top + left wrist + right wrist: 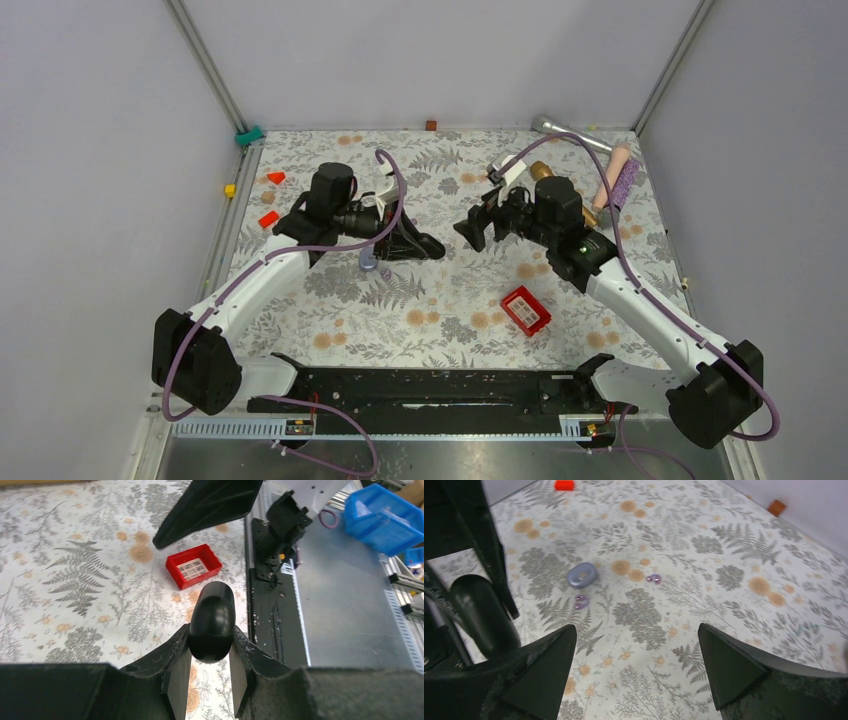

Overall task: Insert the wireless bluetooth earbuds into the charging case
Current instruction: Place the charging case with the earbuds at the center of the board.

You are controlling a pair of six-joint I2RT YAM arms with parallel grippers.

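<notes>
Top external view: at the left of the desk (440, 300) lie two small blocks, one red block (276, 177) above a second red block (268, 218). To their right, the left claw (211, 650) is clamped on one black charging case (212, 615), an oval shell pinched between both fingers. Just below that claw in the frame sits one pale purple case (368, 262). The right wrist view shows two pale purple earbuds (581, 601) loose on the desk: one just below the purple case, the second earbud (654, 578) to its right, apart from it. The right claw (636, 632) stands wide open and empty, facing the left one. One red tray (525, 310) lies lower right of centre. One silver cylinder (570, 133) and one pink brush (615, 180) lie at the upper right.
</notes>
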